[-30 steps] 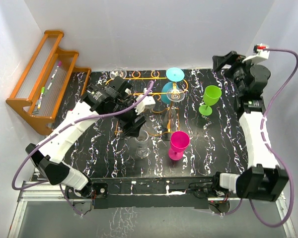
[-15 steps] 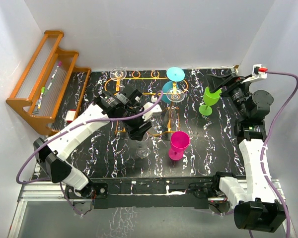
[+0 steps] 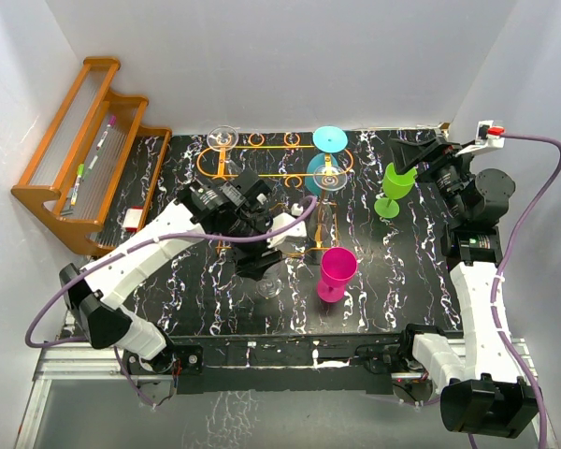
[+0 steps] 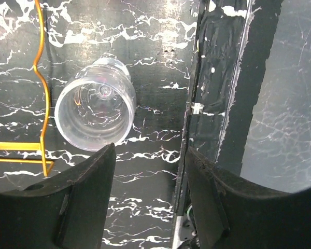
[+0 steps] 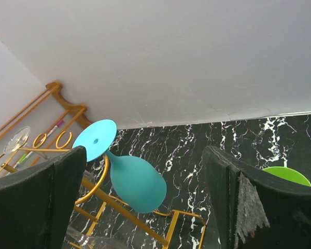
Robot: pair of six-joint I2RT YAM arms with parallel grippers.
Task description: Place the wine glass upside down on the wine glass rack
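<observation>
Though masked overhead, left pincer [image 4: 150, 151] shows parted, empty in wrist view, wine glass [image 4: 96, 111] ahead.

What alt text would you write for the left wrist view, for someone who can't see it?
A clear wine glass stands upright on a black white-veined table, seen from above. The left gripper frames the bottom edge, black fingers open and clear of it. Thin orange wire rack rails run down the left.

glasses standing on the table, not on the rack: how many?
3, all upright. A clear glass near the front, just below the open left gripper; a pink glass to its right; a green glass at back right. Clear ones are hard to spot; another could be hidden.
</observation>
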